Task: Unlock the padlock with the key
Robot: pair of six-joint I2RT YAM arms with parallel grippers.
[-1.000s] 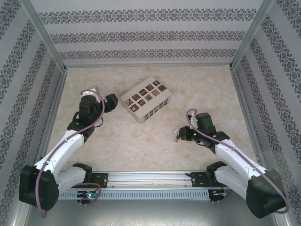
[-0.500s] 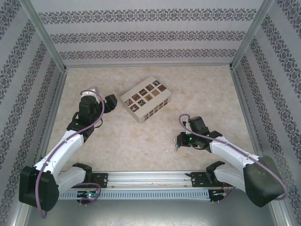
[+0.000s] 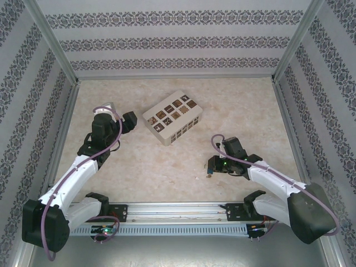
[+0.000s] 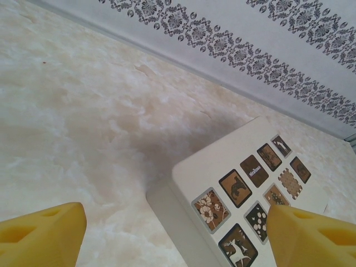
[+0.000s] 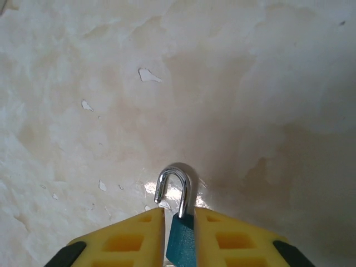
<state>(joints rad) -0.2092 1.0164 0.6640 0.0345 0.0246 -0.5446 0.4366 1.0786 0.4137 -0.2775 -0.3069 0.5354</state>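
Blue padlock point(image 5: 181, 233) between right fingers point(image 5: 128, 239) | grip unclear | left fingers point(image 4: 39, 231) wide apart

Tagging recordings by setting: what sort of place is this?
Probably a lab robot test cell, not a real room: patterned wall panels box in a marble-look tabletop, held by bare aluminium frame posts, with a mounting rail along the near edge.

This looks like a robotics lab test cell, not a lived-in room: two robot arms point(image 3: 78, 172) bolted by a metal rail point(image 3: 178, 210) at the edge of a marble-look tabletop point(image 3: 167, 164), boxed in by aluminium posts point(image 3: 53, 41) and wallpapered panels point(image 3: 178, 33).
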